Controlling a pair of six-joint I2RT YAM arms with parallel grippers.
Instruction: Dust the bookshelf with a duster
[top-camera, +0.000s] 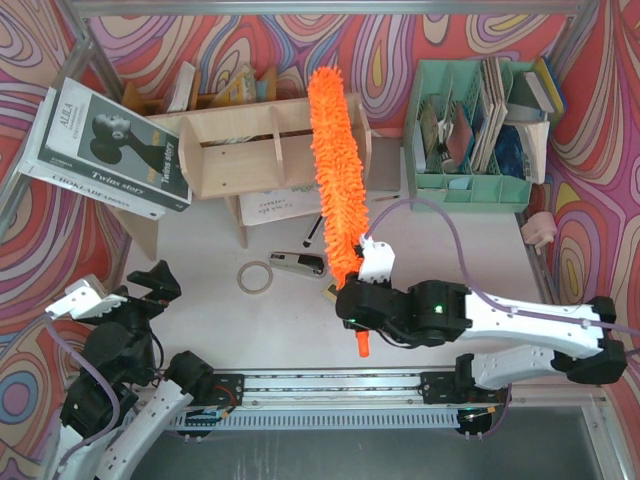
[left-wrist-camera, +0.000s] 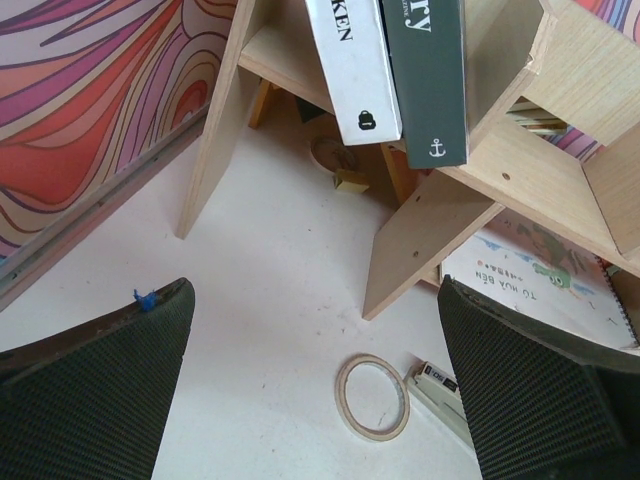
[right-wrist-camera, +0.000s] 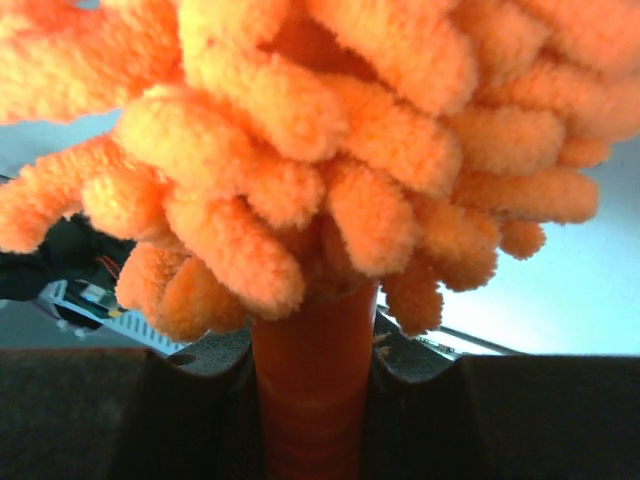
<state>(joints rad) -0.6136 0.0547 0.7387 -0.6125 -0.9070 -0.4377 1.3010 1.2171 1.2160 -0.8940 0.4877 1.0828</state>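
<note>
The duster (top-camera: 335, 170) is seen at the centre of the top view, running from the lower middle of the frame up to the upper middle. Its orange fluffy head is laid across the right end of the bookshelf (top-camera: 250, 140). Whether the fibres touch the wood cannot be told from above. The thin orange handle (right-wrist-camera: 312, 390) is clamped between the closed fingers of the right hand (top-camera: 356, 302), just below the start of the fluff, with the handle's end left sticking out toward the bottom of the frame. A grip this close to the head is judged to give firm control of the long, soft brush during sweeping.

The bookshelf stands in the upper left and centre of the top view. Two large books (top-camera: 110, 150) lean over its left end, and a picture booklet (left-wrist-camera: 540, 280) lies beneath it. That end is judged to be harder to dust.

On the tabletop (top-camera: 200, 260) in front of the shelf, a tape ring (top-camera: 255, 276) and a stapler (top-camera: 297, 263) are seen just beside each other. A mint-green organiser (top-camera: 470, 130) filled with books is placed at the upper right.

The left hand (top-camera: 148, 290) is held wide open and empty at the lower left, well apart from the duster, presumably to be kept out of the sweep.
</note>
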